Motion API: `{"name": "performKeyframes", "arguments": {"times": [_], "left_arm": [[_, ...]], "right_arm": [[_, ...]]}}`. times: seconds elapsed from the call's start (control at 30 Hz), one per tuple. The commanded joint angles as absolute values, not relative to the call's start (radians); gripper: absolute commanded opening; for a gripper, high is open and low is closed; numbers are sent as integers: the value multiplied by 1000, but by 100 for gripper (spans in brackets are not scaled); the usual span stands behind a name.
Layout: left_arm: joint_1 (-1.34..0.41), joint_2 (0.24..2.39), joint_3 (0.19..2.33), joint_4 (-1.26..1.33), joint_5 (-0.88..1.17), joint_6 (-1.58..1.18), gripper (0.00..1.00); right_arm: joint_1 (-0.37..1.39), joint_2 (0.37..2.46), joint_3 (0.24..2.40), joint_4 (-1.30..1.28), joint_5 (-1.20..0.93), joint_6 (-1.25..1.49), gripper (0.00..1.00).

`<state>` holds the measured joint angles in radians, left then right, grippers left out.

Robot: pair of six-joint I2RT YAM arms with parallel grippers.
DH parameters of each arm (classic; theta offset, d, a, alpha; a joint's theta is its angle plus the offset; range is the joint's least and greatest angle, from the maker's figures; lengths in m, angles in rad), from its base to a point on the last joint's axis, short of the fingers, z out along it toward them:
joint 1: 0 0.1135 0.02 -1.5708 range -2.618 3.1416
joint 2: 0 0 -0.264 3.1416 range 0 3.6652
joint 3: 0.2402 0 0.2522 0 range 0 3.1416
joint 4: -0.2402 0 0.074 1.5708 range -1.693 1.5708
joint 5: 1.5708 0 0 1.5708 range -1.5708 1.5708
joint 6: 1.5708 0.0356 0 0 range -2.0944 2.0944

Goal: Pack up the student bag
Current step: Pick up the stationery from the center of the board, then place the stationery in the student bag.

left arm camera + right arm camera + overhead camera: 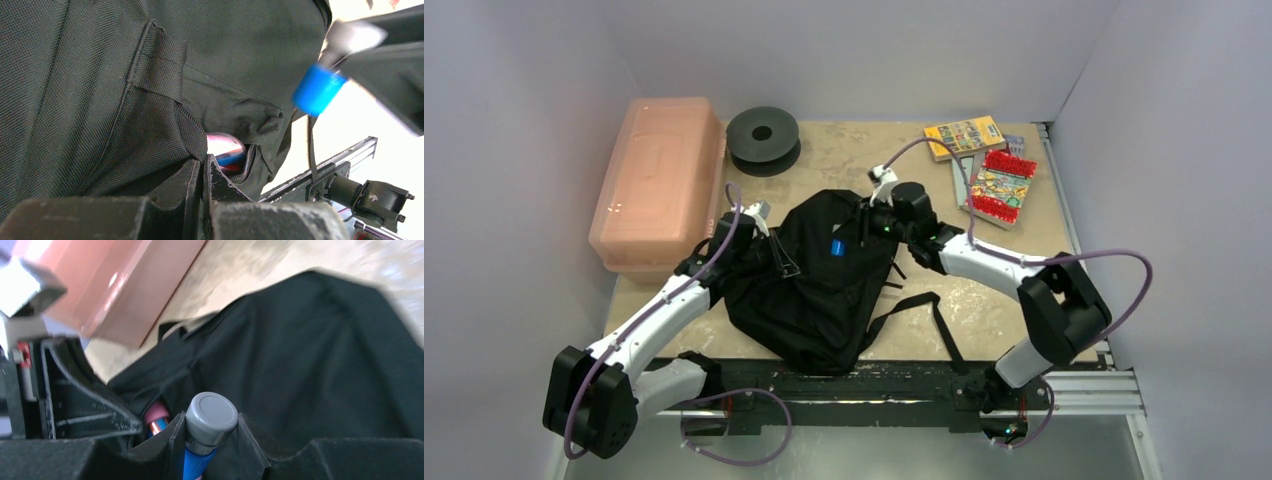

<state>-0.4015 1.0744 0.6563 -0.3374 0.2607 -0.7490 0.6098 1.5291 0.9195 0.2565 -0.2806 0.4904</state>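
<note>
Bag: the bag [814, 290] lies mid-table between the two arms, with its straps trailing toward the near edge.
Left gripper: the left gripper [205, 167] has its jaws pressed flat together, apparently pinching the lip of the pocket [252, 155]. Something shiny, pink and blue, sits inside.
Right gripper: the right gripper [211, 427] is partly closed around a marker [211, 415], grey end between the fingers and blue barrel outward.
Marker axis: it runs across the fingers with the blue end leading, and points at the bag's outer face rather than into the pocket mouth.
Key relation: the mouth lies to the left of the blue end, just beside the left gripper. The blue end is near it, but I cannot tell whether they touch.
Nearer arm: the right arm carries the marker, and the left only holds the mouth.
Step, judged: the marker is about to go in.
Next move needs: shifting the blue end left, tilting the axis into the slot, then letting go.
Risk: the blue end could snag the fabric lip.
Elsewhere: a pink box [659, 185] sits far left and books [994, 185] far right.
</note>
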Motion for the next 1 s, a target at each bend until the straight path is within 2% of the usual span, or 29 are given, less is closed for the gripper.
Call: {"name": "performKeyframes", "arguments": {"times": [0.0,0.13,0.27,0.4,0.53,0.67,0.97], "left_arm": [[-400,1051,658,-274,280,-770,0],[-400,1048,658,-270,287,-773,0],[-400,1046,656,-270,291,-770,0],[-400,1042,652,-275,284,-767,0],[-400,1036,648,-272,275,-766,0],[-400,1044,648,-265,277,-767,0],[-403,993,617,-220,327,-802,0]], "right_arm": [[671,1627,992,289,-495,416,0],[715,1707,1017,288,-622,385,0],[730,1747,1025,253,-641,315,0],[733,1779,1049,199,-796,218,0],[738,1811,1082,47,-841,98,15],[754,1863,1140,-74,-828,33,24],[778,1971,1223,-53,-837,86,24]]}}
